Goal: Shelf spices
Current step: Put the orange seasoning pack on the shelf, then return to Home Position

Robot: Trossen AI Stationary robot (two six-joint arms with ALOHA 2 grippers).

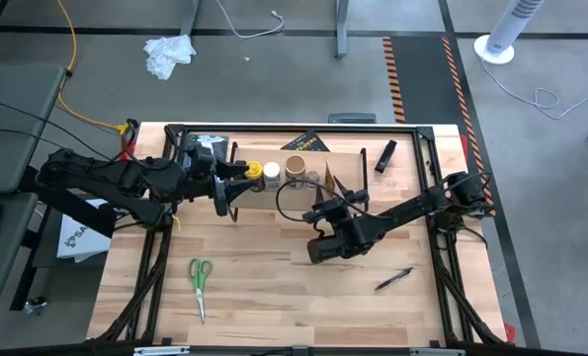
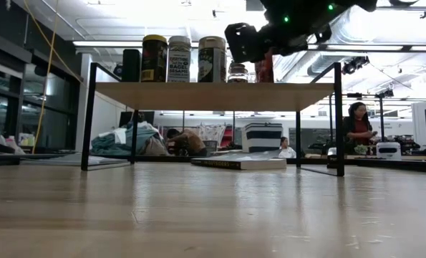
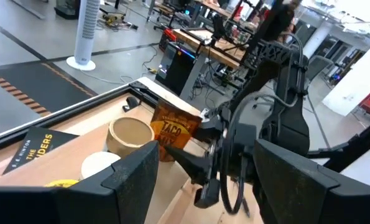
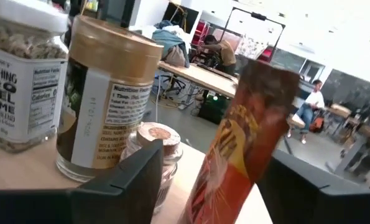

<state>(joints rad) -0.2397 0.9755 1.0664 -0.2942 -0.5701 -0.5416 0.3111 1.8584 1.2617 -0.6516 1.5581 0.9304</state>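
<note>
Spice row on shelf; right gripper parted at the taco packet.

The shelf (image 1: 348,163) stood along the tabletop's far edge, carrying the spices in a row: yellow-lidded jar (image 1: 254,172), white-lidded jar (image 1: 272,174), tan-lidded jar (image 1: 295,166), tiny brown jar (image 4: 155,144) and the orange-brown packet (image 4: 244,140) upright at the row's right end. Right gripper (image 1: 345,190) sat at the shelf's near edge, fingers spread either side of the packet and not pinching it. Left gripper (image 1: 236,178) waited at the shelf's left end, fingers apart, holding nothing. Risk, as judged: the packet appeared free-standing and slightly tilted, so a finger brushing it on withdrawal could topple it off the near edge or into the tiny brown jar just beside it.
</note>
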